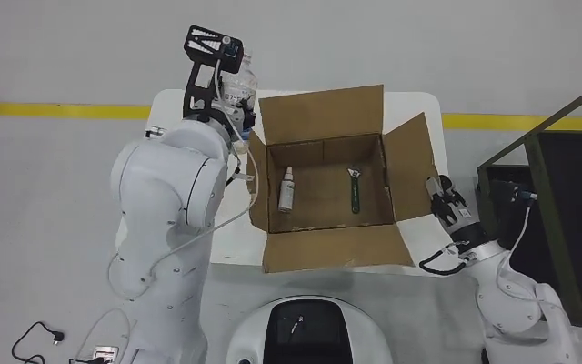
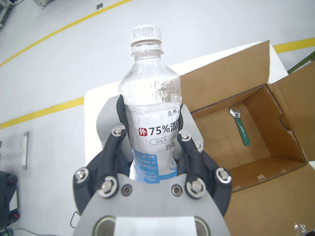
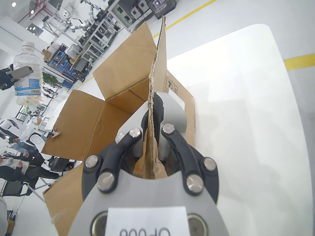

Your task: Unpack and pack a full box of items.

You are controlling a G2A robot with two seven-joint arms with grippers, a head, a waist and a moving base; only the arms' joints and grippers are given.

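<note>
An open cardboard box (image 1: 324, 118) sits on the white table (image 1: 173, 105) with all flaps spread. Inside lie a small white spray bottle (image 1: 286, 189) and a green-handled wrench (image 1: 354, 189), the wrench (image 2: 240, 126) near the far wall. My left gripper (image 2: 150, 120) is shut on a clear alcohol bottle (image 2: 150, 92) with a white cap, held high beyond the box's left side; the bottle (image 3: 26, 73) hangs in the air. My right gripper (image 3: 153, 105) is shut on the edge of the box's right flap (image 3: 157, 57), with a pad on each face.
A dark metal rack (image 1: 536, 173) stands just right of the table. A yellow line (image 1: 73, 110) crosses the floor behind. Bare table surface (image 3: 246, 99) lies outside the right flap. People sit far off in the room behind.
</note>
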